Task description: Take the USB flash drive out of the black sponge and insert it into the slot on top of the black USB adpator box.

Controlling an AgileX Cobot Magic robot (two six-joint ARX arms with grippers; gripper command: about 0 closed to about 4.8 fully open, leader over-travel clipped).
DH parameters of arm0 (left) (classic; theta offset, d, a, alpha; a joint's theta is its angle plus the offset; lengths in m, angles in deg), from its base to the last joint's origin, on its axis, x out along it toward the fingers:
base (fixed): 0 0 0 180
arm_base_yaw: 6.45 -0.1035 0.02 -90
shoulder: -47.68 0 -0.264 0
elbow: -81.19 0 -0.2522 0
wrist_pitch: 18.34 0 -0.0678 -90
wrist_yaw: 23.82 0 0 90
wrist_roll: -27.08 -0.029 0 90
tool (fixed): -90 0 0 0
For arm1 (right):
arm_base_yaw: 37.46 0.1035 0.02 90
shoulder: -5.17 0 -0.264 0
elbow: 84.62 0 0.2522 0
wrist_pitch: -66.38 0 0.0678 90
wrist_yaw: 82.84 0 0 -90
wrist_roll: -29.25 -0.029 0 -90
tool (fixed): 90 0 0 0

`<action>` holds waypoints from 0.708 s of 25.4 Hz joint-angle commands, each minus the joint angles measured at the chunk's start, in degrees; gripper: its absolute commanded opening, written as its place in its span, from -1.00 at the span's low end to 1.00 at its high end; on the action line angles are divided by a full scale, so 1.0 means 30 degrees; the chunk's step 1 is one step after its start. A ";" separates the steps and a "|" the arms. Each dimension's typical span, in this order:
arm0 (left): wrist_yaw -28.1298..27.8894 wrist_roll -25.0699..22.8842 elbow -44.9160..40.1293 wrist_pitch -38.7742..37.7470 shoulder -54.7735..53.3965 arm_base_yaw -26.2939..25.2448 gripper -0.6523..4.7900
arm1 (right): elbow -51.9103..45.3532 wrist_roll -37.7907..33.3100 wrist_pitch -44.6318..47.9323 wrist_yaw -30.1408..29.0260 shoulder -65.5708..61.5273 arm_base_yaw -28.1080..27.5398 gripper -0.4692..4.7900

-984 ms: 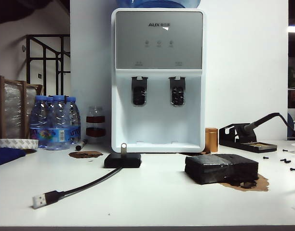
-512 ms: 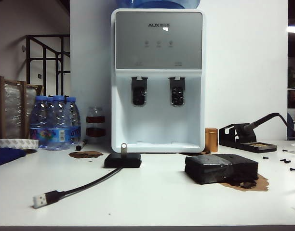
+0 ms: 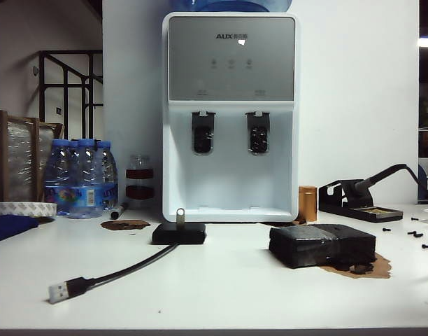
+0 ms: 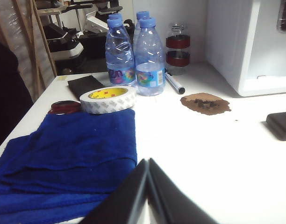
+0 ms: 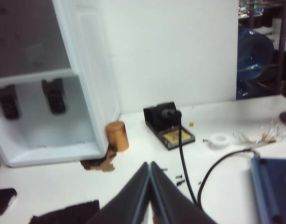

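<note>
The USB flash drive [image 3: 179, 214] stands upright in the black USB adpator box [image 3: 179, 233], well apart from both grippers. Left gripper [image 4: 148, 164] and right gripper [image 5: 150, 168] have jaws clenched, empty, above the counter [image 3: 228, 287]; black sponge [image 3: 322, 245] lies unheld

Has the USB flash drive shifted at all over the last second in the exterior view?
No. The USB flash drive stands upright in the black USB adpator box, below the water dispenser's left tap, as before.

The water dispenser [image 3: 230, 115] at the far middle bears "AUX" on its grey upper panel; no other lettering is legible.
</note>
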 commanded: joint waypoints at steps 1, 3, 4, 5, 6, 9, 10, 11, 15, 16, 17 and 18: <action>0.0109 -0.0160 -0.0036 -0.0124 0.0022 0.0000 -0.78 | -0.0933 -0.0197 0.1559 0.0000 0.0000 -0.0051 -0.81; -0.0109 -0.0160 -0.0036 -0.0109 0.0022 0.0000 -0.78 | -0.1326 -0.0175 0.1457 0.0000 0.0000 -0.0051 -0.81; -0.0102 -0.0153 -0.0036 -0.0109 0.0022 -0.0007 -0.78 | -0.1508 0.0029 0.1435 0.0007 0.0000 -0.0051 -0.81; -0.0087 -0.0211 -0.0036 -0.0109 0.0022 -0.0007 -0.78 | -0.1690 0.0262 0.1428 0.0000 0.0000 -0.0051 -0.81; -0.0095 -0.0546 -0.0036 -0.0109 0.0022 -0.0007 -0.78 | -0.1902 0.0262 0.1428 0.0000 0.0000 -0.0051 -0.81; -0.0073 -0.0714 -0.0036 -0.0087 0.0022 -0.0007 -0.78 | -0.2506 0.0226 0.1428 -0.0007 0.0000 -0.0051 -0.81; -0.0073 -0.0707 -0.0036 -0.0087 0.0022 -0.0007 -0.78 | -0.2754 0.0226 0.1472 -0.0015 0.0000 -0.0051 -0.81; -0.0080 -0.0714 -0.0036 -0.0087 0.0022 -0.0007 -0.78 | -0.2980 0.0219 0.1464 -0.0015 0.0000 -0.0044 -0.81; -0.0073 -0.0714 -0.0036 -0.0073 0.0022 -0.0007 -0.78 | -0.3643 0.0095 0.1508 0.0000 0.0007 -0.0051 -0.81; -0.0073 -0.0714 -0.0036 -0.0073 0.0022 -0.0007 -0.78 | -0.3643 0.0095 0.1552 0.0007 0.0007 -0.0051 -0.81; -0.0073 -0.0714 -0.0036 -0.0073 0.0022 -0.0007 -0.78 | -0.3643 0.0095 0.1552 0.0007 0.0007 -0.0058 -0.81; -0.0073 -0.0714 -0.0036 -0.0073 0.0022 -0.0007 -0.78 | -0.3643 0.0233 0.1545 0.0015 0.0000 -0.0058 -0.81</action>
